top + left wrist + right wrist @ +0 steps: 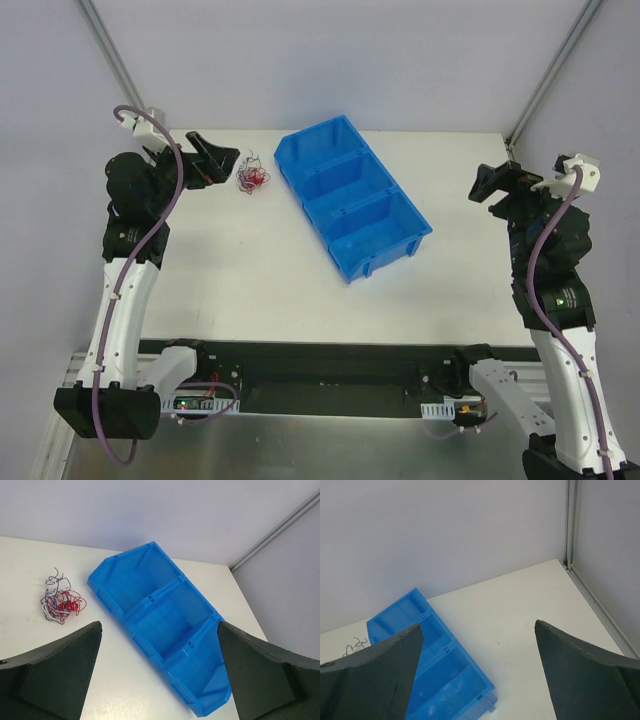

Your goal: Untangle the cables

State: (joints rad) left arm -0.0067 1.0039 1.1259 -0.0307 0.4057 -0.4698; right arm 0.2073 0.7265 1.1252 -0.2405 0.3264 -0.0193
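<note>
Across most of the top view, white table (230,290). Upper centre, blue three-compartment bin (350,200) lies diagonal. My left gripper (159,627) sits upper left, fingers spread wide, holding nothing. My right gripper (478,625) is at the right edge, also spread wide, holding nothing. The cables (253,180), one red, white and dark clump, lie on the table between left gripper and bin, touching neither.
</note>
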